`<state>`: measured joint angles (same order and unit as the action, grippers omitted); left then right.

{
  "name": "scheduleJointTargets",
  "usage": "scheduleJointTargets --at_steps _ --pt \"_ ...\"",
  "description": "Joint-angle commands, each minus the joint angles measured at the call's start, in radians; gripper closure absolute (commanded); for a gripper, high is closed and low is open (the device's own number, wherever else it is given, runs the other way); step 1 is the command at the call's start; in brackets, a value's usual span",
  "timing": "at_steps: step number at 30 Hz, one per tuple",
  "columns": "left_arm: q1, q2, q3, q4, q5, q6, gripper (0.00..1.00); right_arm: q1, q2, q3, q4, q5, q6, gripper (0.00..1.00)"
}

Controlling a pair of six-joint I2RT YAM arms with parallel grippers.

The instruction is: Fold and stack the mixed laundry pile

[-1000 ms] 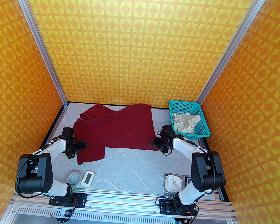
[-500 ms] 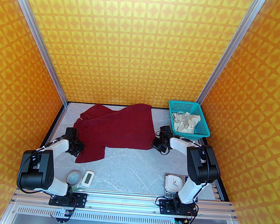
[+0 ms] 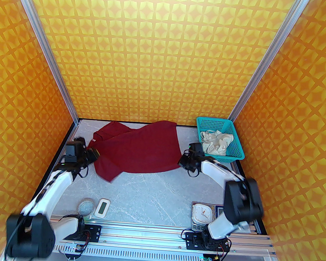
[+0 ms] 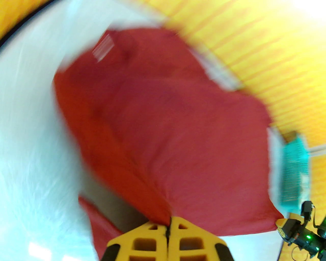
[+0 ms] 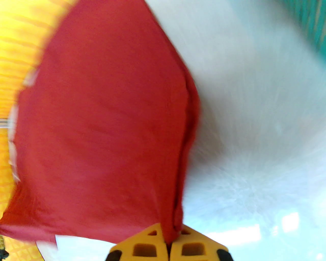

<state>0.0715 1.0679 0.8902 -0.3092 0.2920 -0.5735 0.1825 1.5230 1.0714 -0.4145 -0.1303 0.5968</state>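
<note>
A: Start near. What holds the dark red shirt [image 3: 139, 150]?

B: Both claws. The left gripper [image 3: 92, 153] is clamped on the shirt's left edge, far to the left of the teal basket [image 3: 236, 138]. The right gripper [image 3: 183, 161] is clamped on the shirt's near right corner, close to the basket's near left corner.

A: How sure is the grip?

B: The wrist cameras settle it. On each, the yellow fingers [image 4: 152, 237] meet with red cloth pinched in the seam between them. The fabric rises from the table [image 3: 158, 188] to the tips, with shadow underneath.

A: And the shirt itself?

B: It is spread wide and mostly smooth, all of it left of the basket. Its near hem runs between the two grippers, and a short sleeve flap droops on the near side beside the left gripper. The far end bunches into folds by the back wall, about level with the basket's far rim.

A: What does the overhead view add?

B: The whole outline, plus the cream-white shorts [image 3: 215, 142] crumpled inside the basket, apart from the shirt. The left wrist view is blurred, but it gives a pale tag at the collar. It also gives the right gripper at the shirt's opposite corner, with the basket beyond it.
</note>
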Motion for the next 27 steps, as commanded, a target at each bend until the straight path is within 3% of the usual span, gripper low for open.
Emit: scheduleJointTargets --at_steps 1,7,10,14,21,27 --pt "-0.004 -0.093 0.229 -0.054 0.067 0.094 1.00 0.001 -0.167 0.138 -0.089 0.106 -0.053 1.00" --pt "-0.006 -0.148 0.550 -0.142 0.154 0.205 1.00 0.001 -0.328 0.358 -0.274 0.150 -0.108 1.00" --pt "-0.020 -0.150 0.780 -0.256 0.191 0.326 1.00 0.001 -0.391 0.514 -0.416 0.175 -0.146 1.00" --pt "-0.045 -0.094 1.031 -0.418 0.156 0.433 1.00 0.001 -0.427 0.716 -0.562 0.246 -0.209 1.00" --pt "-0.052 0.117 1.087 -0.337 0.153 0.310 1.00 0.002 -0.286 0.781 -0.517 0.185 -0.205 1.00" --pt "-0.045 0.356 1.135 -0.150 0.137 0.303 1.00 -0.005 -0.032 0.908 -0.364 0.149 -0.206 1.00"
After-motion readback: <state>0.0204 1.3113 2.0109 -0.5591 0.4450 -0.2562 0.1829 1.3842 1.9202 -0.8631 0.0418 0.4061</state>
